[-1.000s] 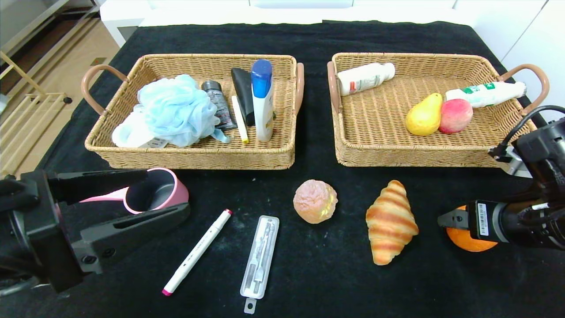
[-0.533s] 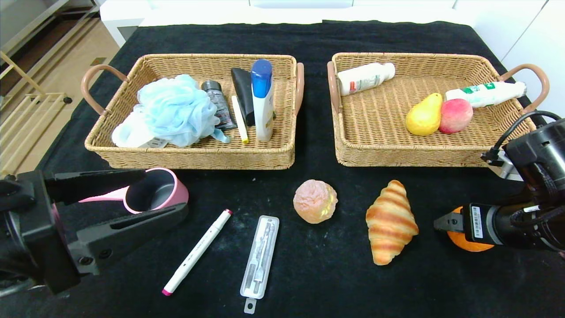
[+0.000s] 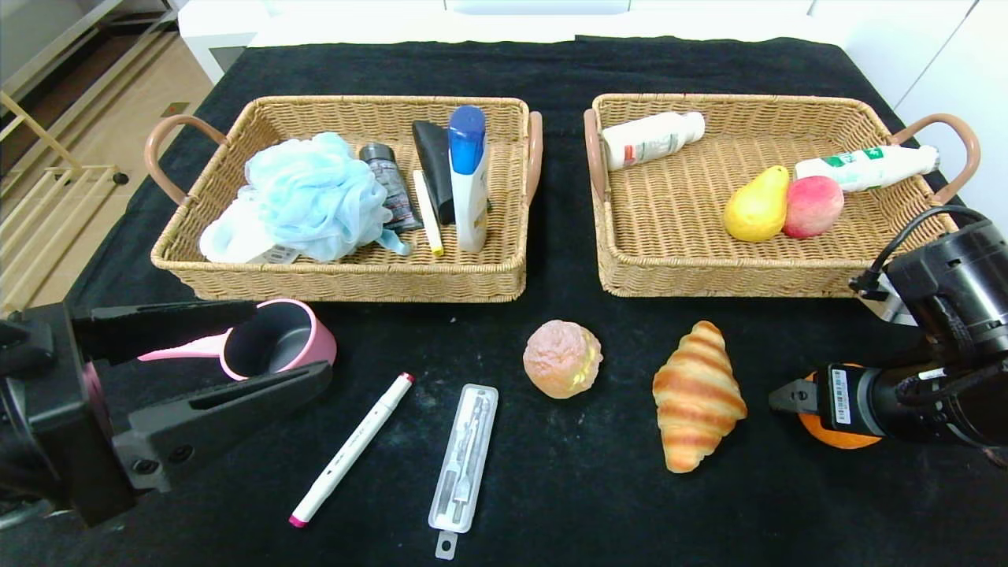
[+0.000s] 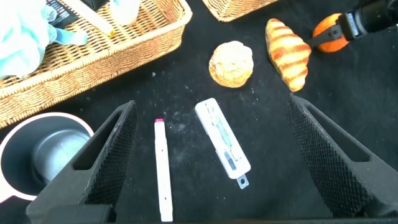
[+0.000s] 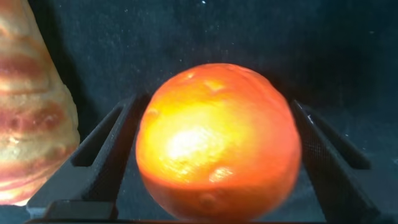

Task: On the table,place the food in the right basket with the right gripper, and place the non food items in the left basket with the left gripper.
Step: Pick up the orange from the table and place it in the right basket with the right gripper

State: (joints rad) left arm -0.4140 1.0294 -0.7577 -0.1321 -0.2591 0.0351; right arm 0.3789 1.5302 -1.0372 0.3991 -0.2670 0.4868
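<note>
My right gripper (image 3: 787,397) is open low at the table's right, its fingers on either side of an orange (image 3: 839,438) that rests on the black cloth; the orange fills the right wrist view (image 5: 217,140). A croissant (image 3: 697,394) and a round pastry (image 3: 562,358) lie to its left. My left gripper (image 3: 295,343) is open at the front left, above a pink cup (image 3: 276,346). A white marker (image 3: 350,449) and a clear plastic case (image 3: 465,457) lie near it, and both show in the left wrist view between the fingers (image 4: 163,171) (image 4: 222,142).
The left basket (image 3: 354,279) holds a blue loofah (image 3: 307,197), tubes and a blue-capped bottle (image 3: 468,177). The right basket (image 3: 709,279) holds a pear (image 3: 756,206), a peach (image 3: 813,206) and two white bottles (image 3: 652,138). Both stand behind the loose items.
My right gripper has slid a little to the left, further around the orange, which has stayed put. My left gripper has drifted slightly down and left.
</note>
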